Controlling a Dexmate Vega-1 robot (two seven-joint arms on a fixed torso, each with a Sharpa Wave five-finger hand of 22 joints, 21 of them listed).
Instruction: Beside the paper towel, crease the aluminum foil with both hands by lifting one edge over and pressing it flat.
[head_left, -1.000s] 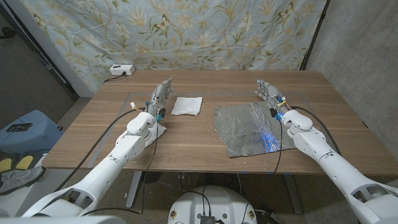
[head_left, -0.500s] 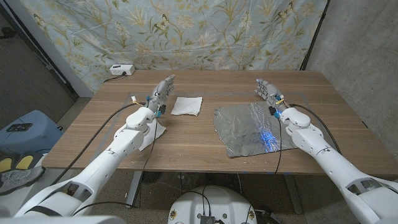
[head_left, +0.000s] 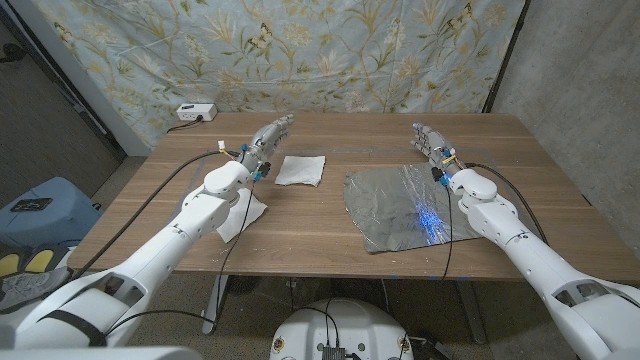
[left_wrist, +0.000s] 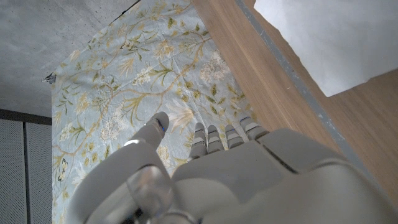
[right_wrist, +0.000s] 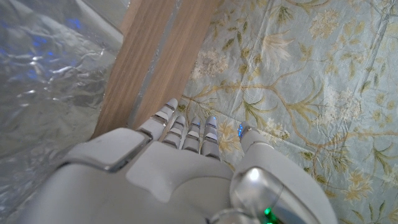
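A crinkled sheet of aluminum foil (head_left: 400, 205) lies flat on the wooden table (head_left: 330, 225), right of centre; part of it shows as the foil (right_wrist: 43, 81) in the right wrist view. A white paper towel (head_left: 301, 170) lies to its left, seen also as the towel (left_wrist: 323, 37). My left hand (head_left: 268, 137) hovers just left of the towel, fingers stretched out and holding nothing. My right hand (head_left: 427, 142) is above the table just past the foil's far right corner, fingers extended and empty.
Another white sheet (head_left: 240, 212) lies under my left forearm near the table's left front. A small white box (head_left: 194, 112) sits at the far left corner. A floral cloth (head_left: 320, 50) hangs behind the table.
My left hand has reached farther forward and right, towards the towel's far left corner. The right hand has drifted slightly forward. Foil and towel have not moved.
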